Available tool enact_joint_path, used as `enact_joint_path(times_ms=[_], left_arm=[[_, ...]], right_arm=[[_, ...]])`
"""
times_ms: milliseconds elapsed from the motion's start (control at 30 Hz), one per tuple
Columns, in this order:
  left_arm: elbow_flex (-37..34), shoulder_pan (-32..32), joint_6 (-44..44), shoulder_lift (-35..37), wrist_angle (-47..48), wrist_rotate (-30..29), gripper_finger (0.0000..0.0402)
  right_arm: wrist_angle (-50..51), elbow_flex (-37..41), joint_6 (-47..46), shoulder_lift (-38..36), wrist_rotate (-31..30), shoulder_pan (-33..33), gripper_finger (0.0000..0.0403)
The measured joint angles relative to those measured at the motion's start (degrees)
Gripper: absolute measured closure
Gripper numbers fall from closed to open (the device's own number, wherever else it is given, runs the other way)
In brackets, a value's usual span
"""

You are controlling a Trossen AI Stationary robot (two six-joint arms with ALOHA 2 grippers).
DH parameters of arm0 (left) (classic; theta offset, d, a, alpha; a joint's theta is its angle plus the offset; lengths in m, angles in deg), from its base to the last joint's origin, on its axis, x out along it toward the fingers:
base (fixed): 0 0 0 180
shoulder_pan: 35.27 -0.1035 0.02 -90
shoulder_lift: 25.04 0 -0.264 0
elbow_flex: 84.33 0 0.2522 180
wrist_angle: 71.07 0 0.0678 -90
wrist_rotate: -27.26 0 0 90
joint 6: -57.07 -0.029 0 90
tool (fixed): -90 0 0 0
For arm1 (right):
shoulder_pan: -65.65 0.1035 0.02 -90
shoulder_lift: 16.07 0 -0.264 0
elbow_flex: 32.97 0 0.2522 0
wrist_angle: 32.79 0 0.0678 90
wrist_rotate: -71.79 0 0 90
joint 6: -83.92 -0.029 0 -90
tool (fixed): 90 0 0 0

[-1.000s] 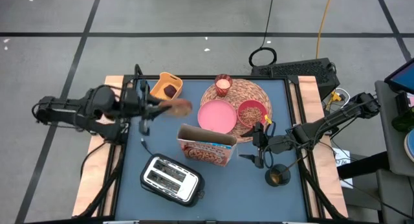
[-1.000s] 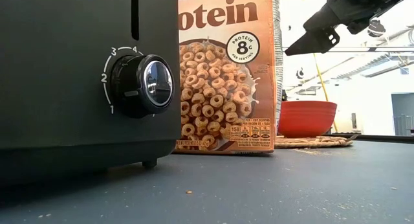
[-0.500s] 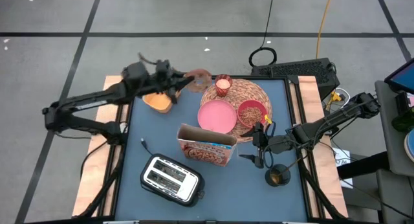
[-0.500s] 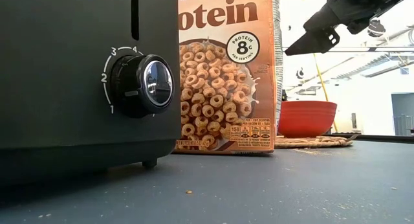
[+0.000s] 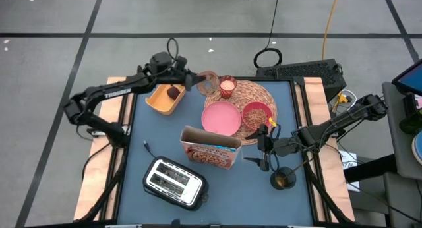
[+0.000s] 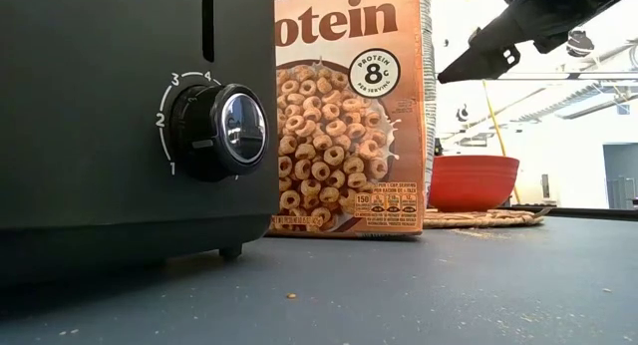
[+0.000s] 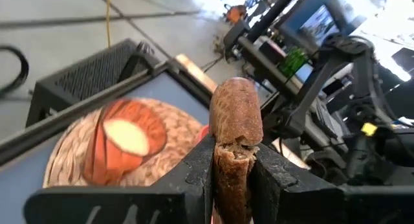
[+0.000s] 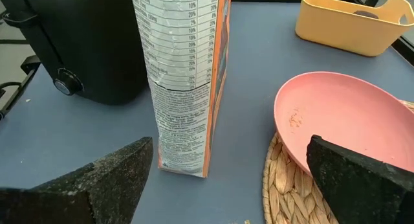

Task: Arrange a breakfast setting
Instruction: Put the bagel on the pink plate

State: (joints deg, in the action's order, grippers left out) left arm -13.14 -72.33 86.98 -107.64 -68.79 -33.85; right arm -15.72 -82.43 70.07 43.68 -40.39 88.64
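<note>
My left gripper (image 5: 199, 82) is shut on a brown bagel (image 5: 208, 83) and holds it in the air over the table's far side, just left of the small glass (image 5: 227, 87). The glass stands on the round woven mat (image 5: 245, 95), along with the pink plate (image 5: 221, 118) and the red bowl (image 5: 256, 114) of cereal. The dark red fruit (image 5: 173, 92) lies in a yellow bin (image 5: 161, 101). Near the plate stands the cereal box (image 5: 211, 149). My right gripper (image 5: 264, 149) hangs open beside the box's right end and holds nothing. My left gripper pinches the bagel between its two fingers, which press on the two flat faces at its near rim (image 7: 231, 158). The fingers come roughly level from the table's left side. The bagel sticks out ahead of the fingers (image 7: 272, 179), lifted clear of the table.
A black toaster (image 5: 173, 182) stands at the near left, with its cord end (image 5: 146, 146) on the table. A small dark round thing (image 5: 283, 179) sits at the near right. The low view shows the toaster (image 6: 110, 116), the box (image 6: 349, 106) and the bowl (image 6: 474, 181).
My left gripper has carried the bagel from beside the yellow bin toward the table's far edge and then right, toward the glass. It has come lower and rolled on the way. It has stayed shut on the bagel.
</note>
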Motion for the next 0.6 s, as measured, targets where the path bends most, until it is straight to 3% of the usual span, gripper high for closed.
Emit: enact_joint_path(times_ms=[300, 600], left_arm=[[0.0, -0.6, 3.6, -6.4, -0.4, 6.8, 0.0333], [0.0, 1.2, 4.8, -10.9, -1.0, 9.9, 0.0333]], right_arm=[[0.1, 0.0, 0.2, -0.2, 0.0, 0.0, 0.0007], [2.1, 0.0, 9.6, -4.6, -0.1, -0.2, 0.0007]])
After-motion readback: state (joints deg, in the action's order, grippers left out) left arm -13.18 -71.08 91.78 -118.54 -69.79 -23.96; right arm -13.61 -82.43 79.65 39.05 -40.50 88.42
